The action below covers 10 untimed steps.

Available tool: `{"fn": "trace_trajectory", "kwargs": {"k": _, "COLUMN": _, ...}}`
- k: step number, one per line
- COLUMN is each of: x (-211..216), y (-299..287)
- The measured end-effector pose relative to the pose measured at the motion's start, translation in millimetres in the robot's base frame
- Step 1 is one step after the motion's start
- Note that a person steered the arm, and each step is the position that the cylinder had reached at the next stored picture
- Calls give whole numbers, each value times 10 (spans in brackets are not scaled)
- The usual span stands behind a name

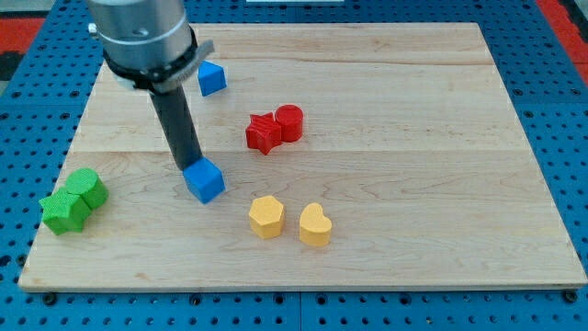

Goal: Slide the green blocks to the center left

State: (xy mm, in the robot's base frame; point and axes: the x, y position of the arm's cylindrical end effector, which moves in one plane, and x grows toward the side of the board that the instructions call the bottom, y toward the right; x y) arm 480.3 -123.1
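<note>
Two green blocks sit touching at the view's left edge of the wooden board (pixel 386 211): a green cylinder (pixel 87 187) and a green star-shaped block (pixel 63 212) just below-left of it. My tip (pixel 188 166) rests against the top-left of a blue cube (pixel 205 179), well to the right of the green blocks.
A second blue block (pixel 212 77) lies near the view's top, right of the arm. A red star block (pixel 263 132) touches a red cylinder (pixel 288 122) at mid-board. A yellow hexagon (pixel 266 217) and a yellow heart-shaped block (pixel 314 224) sit at lower middle.
</note>
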Motion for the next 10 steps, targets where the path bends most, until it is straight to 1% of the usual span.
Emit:
{"fn": "trace_trajectory", "kwargs": {"k": 1, "x": 381, "y": 43}}
{"fn": "trace_trajectory", "kwargs": {"k": 2, "x": 603, "y": 4}}
{"fn": "trace_trajectory", "kwargs": {"k": 3, "x": 944, "y": -542}}
{"fn": "trace_trajectory", "kwargs": {"k": 4, "x": 1079, "y": -1303}}
{"fn": "trace_trajectory", "kwargs": {"k": 5, "x": 978, "y": -1377}}
{"fn": "trace_trajectory", "kwargs": {"k": 7, "x": 376, "y": -1105}}
{"fn": "trace_trajectory", "kwargs": {"k": 8, "x": 60, "y": -1101}}
{"fn": "trace_trajectory", "kwargs": {"k": 9, "x": 504, "y": -845}}
{"fn": "trace_trajectory", "kwargs": {"k": 10, "x": 545, "y": -1147}}
